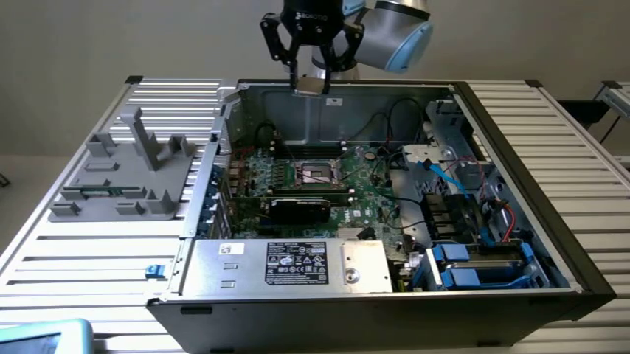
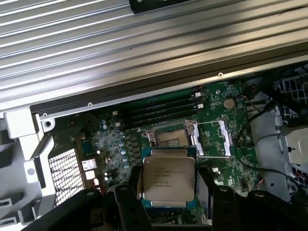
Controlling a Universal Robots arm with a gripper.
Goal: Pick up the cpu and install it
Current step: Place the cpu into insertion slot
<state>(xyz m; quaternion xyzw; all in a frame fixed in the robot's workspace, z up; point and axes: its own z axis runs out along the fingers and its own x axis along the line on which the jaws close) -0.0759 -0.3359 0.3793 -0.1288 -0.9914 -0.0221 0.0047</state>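
Slatted metal table [image 1: 88,258] spans the exterior view from its left edge to its right. Open computer case [image 1: 374,317] sits on it, centre to lower right of the frame, side panel off, interior facing up. Robot arm [image 1: 394,26] enters at top centre, above the case's far wall. Grey moulded fixture [image 1: 128,173] with upright posts stands on the table at the exterior view's left, just beside the case. Silver power supply box [image 1: 285,265] with a black label lies along the near edge of the case. Green motherboard [image 1: 364,188] fills the case floor at frame centre. Black card [image 1: 300,206] is seated across the board, just nearer the camera than the socket [image 1: 317,173]. In the wrist view the socket [image 2: 168,137] is uncovered, and its metal load frame [image 2: 224,137] is swung open beside it. Gripper [image 1: 312,82] hangs at top centre, above the case and clear of the board, its dark fingers [image 2: 126,202] clamped on opposite edges of the cpu [image 2: 168,178]. The cpu [image 1: 312,85] is held in the air, silver lid toward the wrist camera, with the socket below it and apart from it.
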